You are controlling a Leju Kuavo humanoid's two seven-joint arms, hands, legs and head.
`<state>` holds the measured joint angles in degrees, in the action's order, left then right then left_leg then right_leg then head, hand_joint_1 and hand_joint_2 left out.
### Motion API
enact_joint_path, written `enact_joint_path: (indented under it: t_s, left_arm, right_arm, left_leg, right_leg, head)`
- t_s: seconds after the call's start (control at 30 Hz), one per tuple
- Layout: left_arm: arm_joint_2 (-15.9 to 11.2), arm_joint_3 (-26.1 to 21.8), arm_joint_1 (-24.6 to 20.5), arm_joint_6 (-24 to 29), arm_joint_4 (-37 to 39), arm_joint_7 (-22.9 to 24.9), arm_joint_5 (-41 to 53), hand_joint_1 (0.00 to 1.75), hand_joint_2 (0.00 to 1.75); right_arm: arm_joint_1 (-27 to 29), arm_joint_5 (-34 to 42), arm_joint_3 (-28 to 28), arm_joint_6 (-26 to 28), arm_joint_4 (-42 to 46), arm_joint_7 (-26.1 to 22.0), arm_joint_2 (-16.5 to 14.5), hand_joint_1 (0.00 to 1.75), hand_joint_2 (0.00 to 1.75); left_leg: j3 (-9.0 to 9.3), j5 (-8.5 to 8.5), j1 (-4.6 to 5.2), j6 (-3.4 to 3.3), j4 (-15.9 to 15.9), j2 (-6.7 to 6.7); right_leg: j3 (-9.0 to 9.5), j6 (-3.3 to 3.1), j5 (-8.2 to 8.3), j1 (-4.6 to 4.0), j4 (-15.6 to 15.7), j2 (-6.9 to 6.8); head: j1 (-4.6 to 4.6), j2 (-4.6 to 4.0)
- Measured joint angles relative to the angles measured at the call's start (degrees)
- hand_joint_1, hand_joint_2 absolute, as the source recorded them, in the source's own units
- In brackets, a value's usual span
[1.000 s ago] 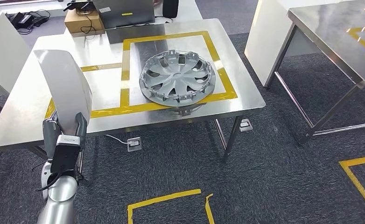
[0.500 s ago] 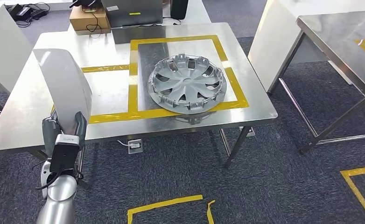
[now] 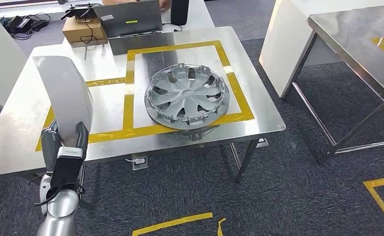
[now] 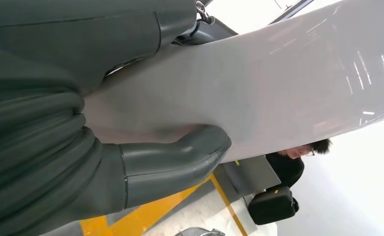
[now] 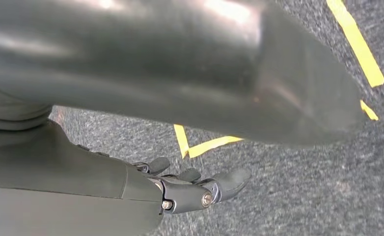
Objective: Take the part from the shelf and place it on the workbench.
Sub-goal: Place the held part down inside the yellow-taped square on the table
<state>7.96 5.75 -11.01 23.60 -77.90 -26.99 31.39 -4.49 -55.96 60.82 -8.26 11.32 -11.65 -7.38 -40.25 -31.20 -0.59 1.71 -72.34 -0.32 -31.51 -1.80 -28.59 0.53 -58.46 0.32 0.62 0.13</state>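
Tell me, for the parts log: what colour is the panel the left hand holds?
Pale grey panel, clearest in the head view.

The left arm [image 3: 57, 211] rises from below, its hand [image 3: 65, 142] gripping a pale grey panel [image 3: 62, 93] upright, the thumb [image 4: 180, 160] pressed flat on one face. The right hand [image 5: 190, 189] hangs low, fingers slightly curled and apart, holding nothing.

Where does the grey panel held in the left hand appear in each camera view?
Head view: the grey panel stands upright at left, over the workbench's near-left corner.
Left wrist view: it spans the picture, the left hand gripping it.
Right wrist view: not in it.
Shared landmark: the yellow tape on the workbench, also at.
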Motion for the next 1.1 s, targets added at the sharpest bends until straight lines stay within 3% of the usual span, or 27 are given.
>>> enact_joint_path:
  t_s: [0.07, 0.1, 0.13, 0.27, 0.33, 0.4, 0.43, 0.47, 0.5, 0.57, 0.6, 0.63, 0.7, 0.8, 0.83, 0.9, 0.93, 0.97, 1.0, 1.07, 1.1]
  left_arm:
    - [-0.11, 0.00, 0.00, 0.04, -0.13, -0.01, -0.01, 1.75, 1.75]
    - [-0.16, 0.00, 0.01, 0.05, -0.23, -0.01, -0.01, 1.75, 1.75]
    - [-0.17, 0.00, 0.03, 0.07, -0.32, -0.01, -0.01, 1.75, 1.75]
    - [-0.10, -0.10, 0.03, 0.10, -0.67, 0.03, -0.01, 1.75, 1.75]
    - [0.02, -0.15, -0.09, 0.11, -0.87, 0.00, 0.01, 1.75, 1.75]
    - [0.06, -0.15, -0.11, 0.11, -0.88, -0.01, 0.07, 1.75, 1.75]
    - [0.07, -0.15, -0.08, 0.11, -0.87, -0.01, 0.13, 1.75, 1.75]
    - [0.08, -0.16, -0.06, 0.11, -0.87, 0.00, 0.17, 1.75, 1.75]
    - [0.09, -0.17, -0.06, 0.11, -0.88, 0.01, 0.22, 1.75, 1.75]
    - [0.14, -0.19, -0.07, 0.11, -0.89, 0.05, 0.33, 1.75, 1.75]
    - [0.15, -0.20, -0.12, 0.11, -0.91, 0.11, 0.42, 1.75, 1.75]
    - [0.16, -0.20, -0.15, 0.11, -0.93, 0.19, 0.53, 1.75, 1.75]
    - [0.17, -0.20, -0.23, 0.11, -1.02, 0.38, 0.79, 1.75, 1.75]
    - [0.17, -0.21, -0.37, 0.11, -1.37, 0.56, 1.18, 1.75, 1.75]
    - [0.17, -0.22, -0.44, 0.11, -1.48, 0.60, 1.25, 1.75, 1.75]
    - [0.15, -0.24, -0.39, 0.10, -1.49, 0.64, 1.26, 1.75, 1.75]
    - [0.13, -0.26, -0.25, 0.10, -1.45, 0.68, 1.27, 1.75, 1.75]
    - [0.12, -0.28, -0.13, 0.09, -1.40, 0.73, 1.28, 1.75, 1.75]
    - [0.10, -0.30, -0.07, 0.09, -1.38, 0.77, 1.32, 1.75, 1.75]
    - [0.10, -0.31, -0.06, 0.09, -1.35, 0.91, 1.70, 1.75, 1.75]
    - [0.10, -0.31, -0.09, 0.08, -1.33, 0.99, 2.07, 1.75, 1.75]
  right_arm:
    - [0.04, -0.04, 0.00, -0.06, 0.00, -0.01, -0.05, 0.00, 0.00]
    - [0.00, -0.04, 0.00, -0.08, 0.00, 0.00, -0.07, 0.00, 0.00]
    - [-0.07, -0.03, 0.00, -0.07, 0.00, 0.01, -0.08, 0.00, 0.00]
    - [-0.22, 0.19, 0.01, 0.05, 0.00, 0.09, -0.07, 0.00, 0.00]
    - [-0.29, 0.40, 0.01, 0.05, 0.00, 0.16, -0.08, 0.00, 0.00]
    - [-0.29, 0.53, 0.01, 0.04, 0.00, 0.22, -0.09, 0.00, 0.00]
    - [-0.21, 0.55, 0.01, 0.04, 0.00, 0.27, -0.09, 0.00, 0.00]
    - [-0.11, 0.57, 0.01, 0.04, 0.00, 0.32, -0.09, 0.00, 0.00]
    - [-0.02, 0.57, 0.01, 0.04, 0.00, 0.33, -0.09, 0.00, 0.00]
    - [0.03, 0.57, 0.01, 0.05, 0.00, 0.27, -0.09, 0.00, 0.00]
    - [-0.01, 0.57, 0.01, 0.05, 0.00, 0.20, -0.09, 0.00, 0.00]
    - [-0.06, 0.57, 0.01, 0.06, 0.00, 0.16, -0.10, 0.00, 0.00]
    - [-0.15, 0.56, 0.01, 0.07, 0.00, 0.13, -0.11, 0.00, 0.00]
    - [-0.12, 0.56, 0.01, 0.07, 0.00, 0.05, -0.18, 0.00, 0.00]
    - [-0.13, 0.56, 0.00, 0.07, 0.00, 0.02, -0.20, 0.00, 0.00]
    - [-0.20, 0.56, 0.00, 0.06, 0.00, 0.01, -0.20, 0.00, 0.00]
    - [-0.21, 0.55, 0.00, 0.05, 0.00, 0.04, -0.20, 0.00, 0.00]
    - [-0.18, 0.55, 0.01, 0.04, 0.00, 0.10, -0.21, 0.00, 0.00]
    - [-0.11, 0.54, 0.01, 0.03, 0.00, 0.16, -0.24, 0.00, 0.00]
    - [0.03, 0.52, 0.02, -0.03, 0.00, 0.28, -0.34, 0.00, 0.00]
    - [0.00, 0.50, 0.02, -0.06, 0.00, 0.33, -0.37, 0.00, 0.00]
  left_leg:
    - [2.90, 4.76, 0.08, -0.39, 7.84, 0.05]
    - [4.12, 5.77, 0.14, -0.65, 10.64, 0.05]
    - [4.81, 5.92, 0.25, -0.90, 12.17, 0.02]
    - [5.62, 5.00, 0.17, -2.20, 13.02, -0.19]
    - [6.18, 4.67, -0.04, -2.80, 13.27, -0.10]
    - [6.50, 4.18, 0.02, -3.11, 13.26, -0.01]
    - [6.73, 3.91, 0.05, -3.14, 13.25, -0.02]
    - [7.07, 3.60, 0.07, -3.12, 13.24, -0.08]
    - [7.55, 3.25, 0.07, -3.03, 13.23, -0.15]
    - [8.63, 2.47, 0.11, -2.73, 13.26, -0.22]
    - [9.00, 2.09, 0.17, -2.47, 13.24, -0.24]
    - [9.21, 1.81, 0.22, -2.19, 13.27, -0.24]
    - [9.44, 1.44, 0.28, -1.53, 13.47, -0.26]
    - [9.16, 0.33, 0.27, -0.67, 11.87, -0.10]
    - [7.94, -0.68, 0.23, -0.46, 9.41, -0.06]
    - [3.69, -2.87, 0.08, -0.09, 2.32, -0.02]
    - [1.61, -3.18, -0.02, 0.08, -0.47, -0.01]
    - [0.30, -2.46, -0.13, 0.23, -1.50, 0.01]
    - [0.04, -0.70, -0.24, 0.34, -0.45, 0.03]
    - [2.02, 4.05, -0.48, 0.48, 6.00, 0.13]
    - [3.27, 5.45, -0.51, 0.42, 9.21, 0.13]
  right_leg:
    - [1.02, 0.41, -0.93, -0.11, -0.09, 0.02]
    - [1.22, 0.71, -1.31, -0.20, -0.15, 0.04]
    - [1.27, 1.05, -1.59, -0.25, -0.15, 0.05]
    - [1.39, 2.47, -2.57, -0.22, -0.64, -0.03]
    - [-1.08, 3.03, -4.65, -0.11, -5.46, -0.08]
    - [-6.02, 3.31, -7.01, -0.05, -13.07, -0.09]
    - [-8.00, 3.34, -7.12, -0.04, -15.52, -0.09]
    - [-9.06, 3.30, -6.03, -0.04, -15.96, -0.09]
    - [-8.89, 3.17, -3.85, -0.05, -14.06, -0.09]
    - [-6.14, 2.63, 1.11, -0.18, -6.36, -0.10]
    - [-4.79, 2.34, 2.41, -0.34, -3.13, -0.11]
    - [-3.88, 2.07, 2.86, -0.51, -1.19, -0.11]
    - [-3.38, 1.61, 2.41, -0.74, -0.37, -0.09]
    - [-2.35, 0.64, 2.18, -0.26, 0.32, -0.14]
    - [-1.91, 0.30, 2.03, -0.13, 0.51, -0.19]
    - [-1.29, -0.12, 1.48, -0.13, 0.52, -0.24]
    - [-0.96, -0.16, 1.17, -0.12, 0.50, -0.21]
    - [-0.59, -0.09, 0.81, -0.09, 0.47, -0.16]
    - [-0.14, 0.05, 0.43, -0.03, 0.41, -0.10]
    - [0.74, 0.54, -0.47, 0.12, 0.19, -0.02]
    - [0.91, 0.91, -0.95, 0.03, -0.06, 0.02]
  head:
    - [0.01, 0.00]
    - [0.00, 0.00]
    - [0.03, 0.00]
    - [0.15, 0.00]
    - [0.37, 0.00]
    - [0.50, 0.00]
    - [0.50, 0.00]
    - [0.51, 0.00]
    - [0.51, 0.00]
    - [0.49, 0.00]
    - [0.48, 0.00]
    - [0.45, 0.00]
    - [0.43, 0.00]
    - [0.32, 0.00]
    - [0.26, 0.00]
    - [0.20, 0.00]
    - [0.20, 0.00]
    - [0.20, 0.00]
    - [0.20, 0.00]
    - [0.19, 0.00]
    - [0.10, 0.00]
